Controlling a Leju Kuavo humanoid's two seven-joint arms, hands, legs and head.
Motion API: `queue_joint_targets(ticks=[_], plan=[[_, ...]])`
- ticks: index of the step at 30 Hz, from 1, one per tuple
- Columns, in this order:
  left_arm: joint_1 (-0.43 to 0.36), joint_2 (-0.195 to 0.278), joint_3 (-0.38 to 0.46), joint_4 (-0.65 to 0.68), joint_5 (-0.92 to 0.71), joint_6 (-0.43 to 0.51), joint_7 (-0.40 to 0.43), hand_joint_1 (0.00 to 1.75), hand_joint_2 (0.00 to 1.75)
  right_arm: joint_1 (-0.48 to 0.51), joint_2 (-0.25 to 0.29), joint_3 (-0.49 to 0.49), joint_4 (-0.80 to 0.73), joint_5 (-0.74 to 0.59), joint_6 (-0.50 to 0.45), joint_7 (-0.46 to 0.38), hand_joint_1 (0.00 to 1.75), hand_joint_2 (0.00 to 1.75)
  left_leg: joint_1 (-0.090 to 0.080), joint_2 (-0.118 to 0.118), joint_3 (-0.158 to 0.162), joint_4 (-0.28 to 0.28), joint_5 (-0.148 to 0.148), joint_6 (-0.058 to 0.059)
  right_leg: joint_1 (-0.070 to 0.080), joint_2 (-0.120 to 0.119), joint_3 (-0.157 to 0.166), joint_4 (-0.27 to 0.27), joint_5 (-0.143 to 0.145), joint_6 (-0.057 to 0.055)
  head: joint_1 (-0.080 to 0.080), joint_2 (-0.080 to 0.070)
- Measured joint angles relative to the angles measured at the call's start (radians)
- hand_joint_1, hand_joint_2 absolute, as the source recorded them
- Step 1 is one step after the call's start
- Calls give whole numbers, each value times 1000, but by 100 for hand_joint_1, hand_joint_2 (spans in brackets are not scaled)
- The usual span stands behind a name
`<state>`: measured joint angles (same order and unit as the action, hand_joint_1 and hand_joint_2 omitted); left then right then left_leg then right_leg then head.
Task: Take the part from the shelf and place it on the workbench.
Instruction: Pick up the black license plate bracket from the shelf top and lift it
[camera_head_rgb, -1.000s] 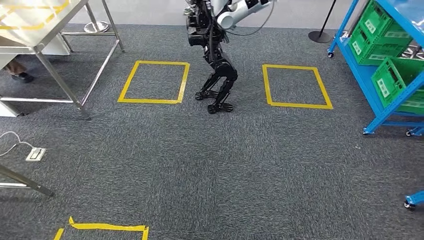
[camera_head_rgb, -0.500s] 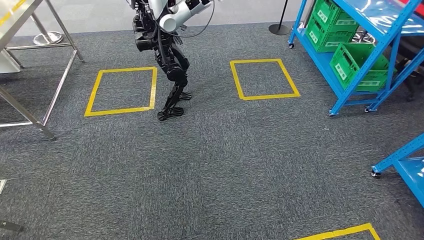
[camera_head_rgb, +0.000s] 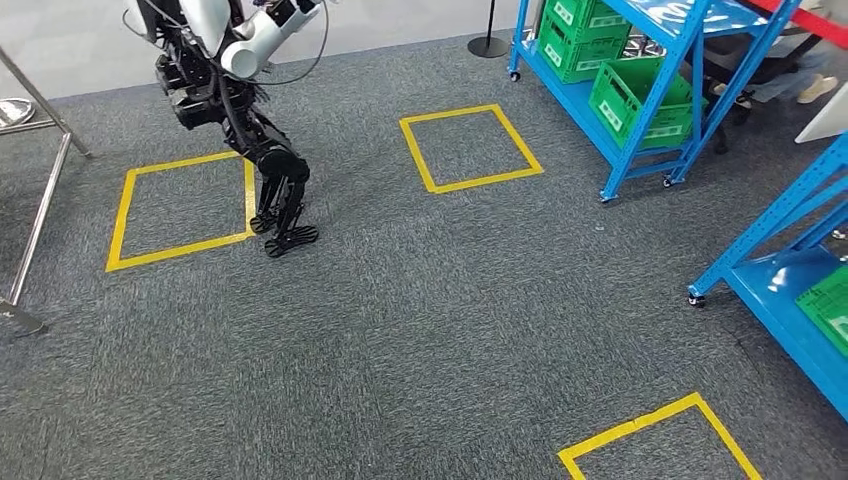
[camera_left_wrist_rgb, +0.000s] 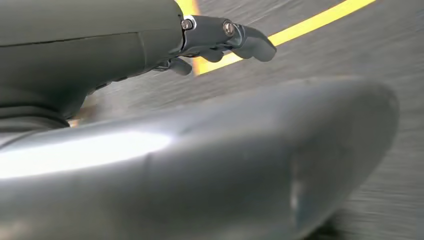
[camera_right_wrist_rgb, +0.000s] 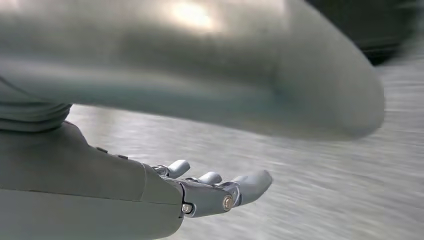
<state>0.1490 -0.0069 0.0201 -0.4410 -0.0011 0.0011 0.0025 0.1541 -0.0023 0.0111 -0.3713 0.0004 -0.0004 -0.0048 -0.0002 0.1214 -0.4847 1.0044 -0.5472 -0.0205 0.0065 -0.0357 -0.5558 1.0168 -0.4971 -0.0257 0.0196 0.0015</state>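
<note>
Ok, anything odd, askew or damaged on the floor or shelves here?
Nothing stands out. The green crates sit squarely on the blue shelf, the yellow tape squares lie flat on the carpet, and another humanoid robot stands upright.

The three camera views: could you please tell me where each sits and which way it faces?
Head view: high on the body, looking down at grey carpet, blue metal shelves, another black-legged robot.
Left wrist view: behind the left hand, facing floor.
Right wrist view: behind the right hand, facing floor.
Shared: yellow floor tape, head and left wrist.

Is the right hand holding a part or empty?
Empty: the right hand has its fingers stretched out and apart over blurred grey carpet, nothing between them.
</note>
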Motion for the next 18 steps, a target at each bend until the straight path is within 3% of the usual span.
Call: queue_joint_targets(ticks=[2,3,4,5,6,7,8,10,12,14,15,16,18], plan=[[52,-1,0,67,0,0,0,0,0,-52,0,0,-66,0,0,0,0,0,3,-53,-22,64,-43,-10,-8,34,5,-9,9,-8,-5,0],[77,0,0,102,0,0,0,0,0,-76,0,0,-98,0,0,0,0,0,5,-89,-53,129,-76,-13,-10,52,4,-10,10,-10,-7,0],[102,1,0,137,0,0,0,0,0,-100,0,0,-129,0,0,0,0,0,7,-110,-91,202,-108,-14,-10,73,3,-10,11,-12,-9,0],[124,4,0,166,0,0,1,0,0,-118,0,0,-154,0,0,0,0,0,7,-118,-124,260,-126,-15,-11,95,2,-9,11,-12,-9,0],[141,6,0,186,0,0,1,0,0,-129,0,0,-173,0,0,0,0,0,7,-122,-144,286,-123,-16,-11,116,3,-9,11,-12,-9,0],[151,7,0,199,0,0,1,0,0,-135,0,0,-185,0,0,0,0,0,8,-124,-145,270,-98,-15,-12,135,4,-9,11,-11,-10,0],[150,8,0,202,0,0,1,0,0,-133,0,0,-189,0,0,1,0,0,9,-130,-127,217,-58,-15,-13,149,6,-9,11,-9,-11,0],[123,8,0,186,0,0,-1,0,0,-111,0,-1,-177,0,0,3,0,0,11,-167,-70,74,16,-14,-13,165,7,-7,7,0,-12,0],[75,5,0,144,0,0,-4,0,0,-68,0,-1,-140,0,0,4,0,0,12,-188,-41,5,43,-7,-10,172,1,-6,4,11,-10,0],[21,1,-1,84,0,0,-5,0,0,-13,0,0,-84,0,0,5,0,0,9,-171,-42,2,45,7,-12,182,-4,-5,5,21,-8,0],[-5,0,-1,52,0,0,-5,0,0,17,0,0,-51,0,0,5,0,0,8,-163,-42,1,46,13,-13,173,-7,1,2,25,-8,0],[-31,-1,-1,16,0,0,-6,0,0,45,1,0,-19,0,0,5,0,0,8,-155,-43,-1,47,20,-14,150,-17,22,-12,28,-7,0],[-80,-2,0,-52,0,0,-7,0,0,95,1,0,47,0,0,5,0,0,8,-140,-45,-2,48,29,-12,86,-67,125,-71,33,-3,0]])
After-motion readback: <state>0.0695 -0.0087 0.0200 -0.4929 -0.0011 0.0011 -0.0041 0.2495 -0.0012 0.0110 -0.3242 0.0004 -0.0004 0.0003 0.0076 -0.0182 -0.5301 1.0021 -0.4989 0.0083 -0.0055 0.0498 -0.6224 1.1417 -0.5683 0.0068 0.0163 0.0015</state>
